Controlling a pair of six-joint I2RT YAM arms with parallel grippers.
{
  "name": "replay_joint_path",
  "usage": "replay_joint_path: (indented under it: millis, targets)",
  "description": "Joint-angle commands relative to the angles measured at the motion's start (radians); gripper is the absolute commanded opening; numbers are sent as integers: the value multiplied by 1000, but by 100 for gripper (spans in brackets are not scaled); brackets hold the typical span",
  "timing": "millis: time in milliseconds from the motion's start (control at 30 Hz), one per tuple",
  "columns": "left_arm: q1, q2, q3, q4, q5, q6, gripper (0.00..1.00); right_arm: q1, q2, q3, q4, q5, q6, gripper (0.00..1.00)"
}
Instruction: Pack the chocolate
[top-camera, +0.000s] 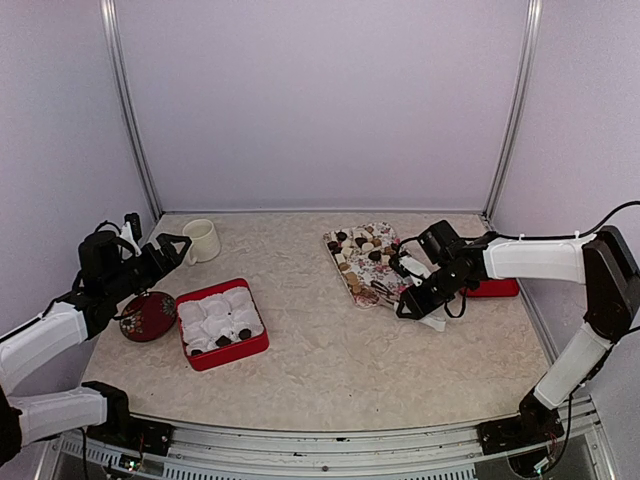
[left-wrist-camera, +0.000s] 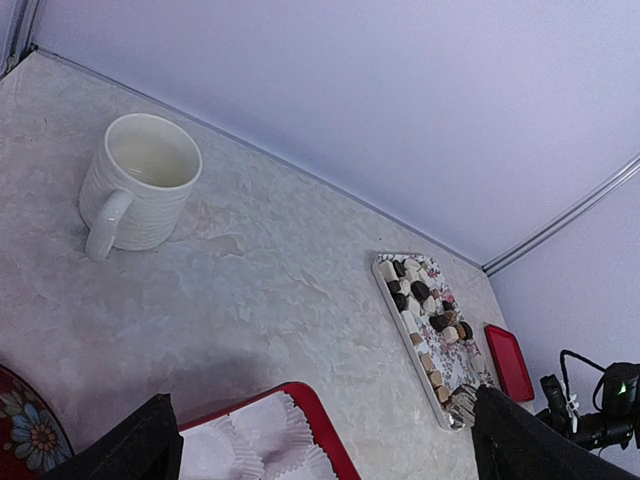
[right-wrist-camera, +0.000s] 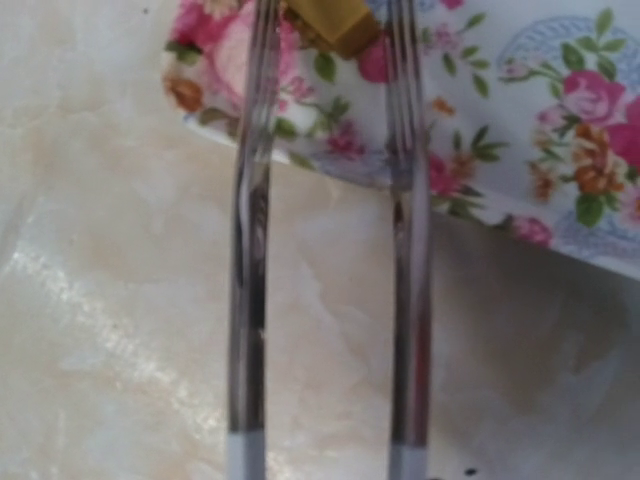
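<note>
The chocolate (top-camera: 358, 250) lies as several dark, tan and cream pieces on a floral tray (top-camera: 343, 278); the left wrist view also shows these pieces (left-wrist-camera: 420, 292). A few dark pieces (top-camera: 243, 334) sit in the near cups of a red box (top-camera: 232, 352) lined with white paper cups. My right gripper (top-camera: 420, 288) is shut on metal tongs (right-wrist-camera: 250, 300) at the tray's near corner. A tan piece (right-wrist-camera: 330, 22) sits between the tong tips over the tray (right-wrist-camera: 560, 120). My left gripper (top-camera: 172, 250) hangs open and empty behind the box.
A cream mug (top-camera: 202, 240) stands at the back left, just beyond my left gripper. A dark red oval dish (top-camera: 148, 316) lies left of the box. A flat red lid (top-camera: 497, 289) lies right of the tray, under my right arm.
</note>
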Motion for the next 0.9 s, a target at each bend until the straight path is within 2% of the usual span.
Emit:
replay_joint_path:
  millis: [0,367,600,767,867]
  targets:
    - [7,8,12,16,7,8,99,5,10,24,14,27,-10,36]
    - [8,14,13,19,6,9,99,2,-5,79,-21,32,-38,28]
    - [7,22,20,21,3,10,99,2,-29,136,-60,16,-64,26]
    - [7,22,21,14,-6,14,99,23,-45,216,-83,-75,-107,25]
    - [7,24,17,18,-9,15,99,74,1,325,-121,-79,-150,25]
